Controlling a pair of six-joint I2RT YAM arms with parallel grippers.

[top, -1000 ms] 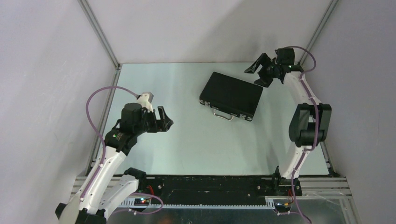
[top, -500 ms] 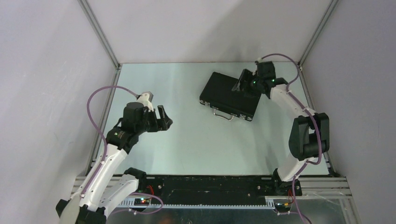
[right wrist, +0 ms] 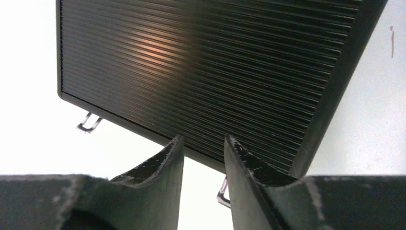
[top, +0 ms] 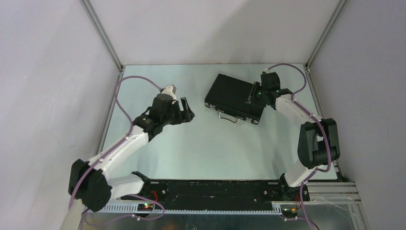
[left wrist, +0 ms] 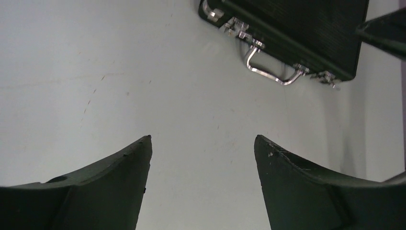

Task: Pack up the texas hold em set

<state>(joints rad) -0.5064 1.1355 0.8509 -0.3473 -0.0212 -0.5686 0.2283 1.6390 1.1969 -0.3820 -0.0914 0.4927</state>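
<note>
The black ribbed briefcase (top: 232, 96) lies shut and flat, skewed, toward the counter's (top: 191, 153) far right corner, with its silver handle (left wrist: 274, 75) facing the near edge. The right tool (right wrist: 203, 140) hangs over the lid's right end, its 2 fingers narrowly apart and pinching nothing. The left tool (left wrist: 203, 143) hovers spread wide above the counter, left of the case.
</note>
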